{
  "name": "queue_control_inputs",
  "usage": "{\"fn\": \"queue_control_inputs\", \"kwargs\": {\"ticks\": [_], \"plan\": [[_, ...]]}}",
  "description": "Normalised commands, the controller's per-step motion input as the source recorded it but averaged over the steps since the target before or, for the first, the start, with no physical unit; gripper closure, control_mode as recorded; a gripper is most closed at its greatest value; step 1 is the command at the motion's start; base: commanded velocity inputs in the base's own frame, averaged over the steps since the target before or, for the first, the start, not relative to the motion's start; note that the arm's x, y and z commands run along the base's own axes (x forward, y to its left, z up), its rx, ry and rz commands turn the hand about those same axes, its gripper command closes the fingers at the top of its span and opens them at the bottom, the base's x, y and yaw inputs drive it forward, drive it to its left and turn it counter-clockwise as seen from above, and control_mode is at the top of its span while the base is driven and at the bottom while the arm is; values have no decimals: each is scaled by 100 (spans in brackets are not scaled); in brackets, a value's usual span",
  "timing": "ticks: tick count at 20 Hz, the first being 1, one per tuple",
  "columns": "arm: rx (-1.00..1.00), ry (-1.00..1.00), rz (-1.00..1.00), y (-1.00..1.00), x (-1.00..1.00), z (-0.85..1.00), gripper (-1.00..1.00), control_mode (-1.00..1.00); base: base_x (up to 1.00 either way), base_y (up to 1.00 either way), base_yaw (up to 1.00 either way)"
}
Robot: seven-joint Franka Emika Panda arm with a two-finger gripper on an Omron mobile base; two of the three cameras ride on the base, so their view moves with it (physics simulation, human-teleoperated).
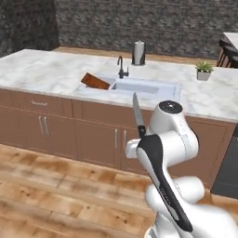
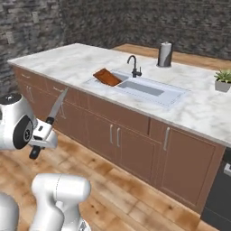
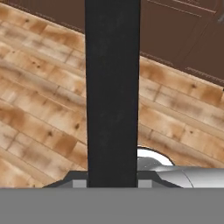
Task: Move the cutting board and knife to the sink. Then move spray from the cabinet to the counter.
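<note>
Glossy white rounded arm (image 1: 174, 139); dark joint bands; black strip along one link.

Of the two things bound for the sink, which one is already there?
The cutting board: it leans in the sink's left end. The knife is off the counter, in the hand, blade up.

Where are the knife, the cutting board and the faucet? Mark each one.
knife (image 2: 57, 106), right base view, middle of the silver blade.
cutting board (image 1: 95, 82), left base view, middle of its reddish-brown face, leaning into the sink.
faucet (image 2: 133, 66), right base view, dark upright neck.
</note>
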Motion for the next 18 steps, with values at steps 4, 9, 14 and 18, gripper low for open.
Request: {"fn": "queue_control_inputs", "kwargs": {"ticks": [4, 9, 14, 18], "plan": [[0, 0, 0, 0, 0, 0, 100, 100, 100, 54, -33], [0, 0, 0, 0, 0, 0, 100, 100, 100, 41, -27], [0, 0, 0, 0, 0, 0, 100, 100, 100, 44, -26], [0, 0, 0, 0, 0, 0, 100, 100, 100, 34, -25]]}}
